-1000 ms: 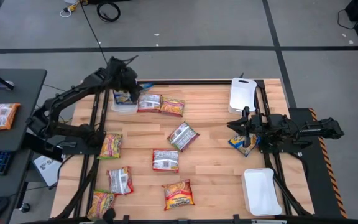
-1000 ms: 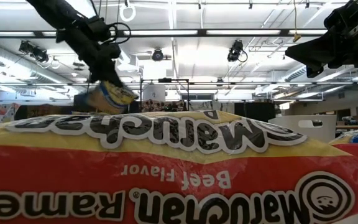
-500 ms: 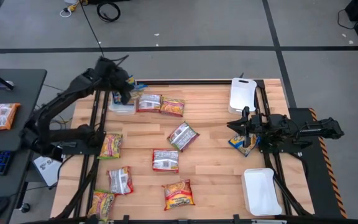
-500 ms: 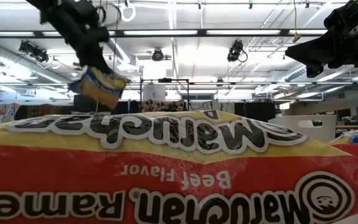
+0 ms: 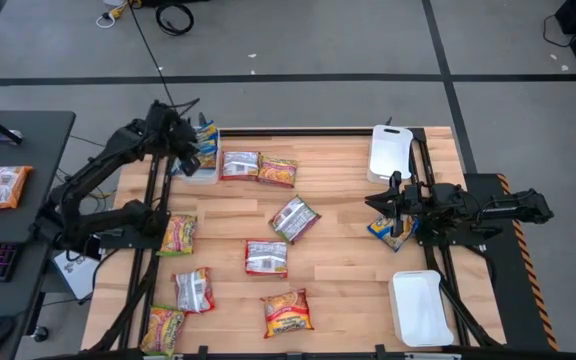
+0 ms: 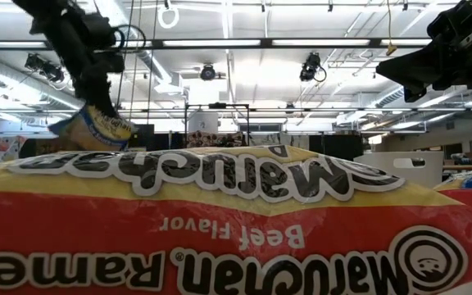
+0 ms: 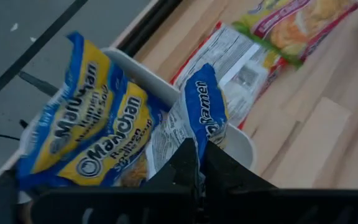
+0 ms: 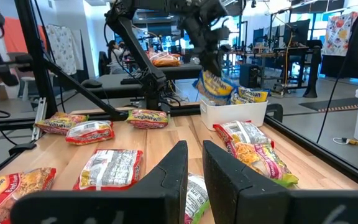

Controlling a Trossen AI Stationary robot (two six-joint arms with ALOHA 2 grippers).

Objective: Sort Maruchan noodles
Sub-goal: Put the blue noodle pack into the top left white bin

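Wooden counter (image 5: 348, 250) holds scattered packets; left gripper (image 5: 190, 150), fingers pinching a blue-yellow packet (image 7: 194, 121), hangs over the white tray (image 5: 204, 174); release likely next. Right gripper's (image 5: 380, 201) fingers stand narrow, empty.

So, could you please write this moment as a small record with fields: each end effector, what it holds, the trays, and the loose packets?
left end effector: shut on blue-yellow packet, above far-left tray
far-left tray: already holds blue-yellow packets
right end effector: waits at the right side, over a blue-yellow packet on the table
other white trays: far right, near right
loose packets: several scattered on the wooden table
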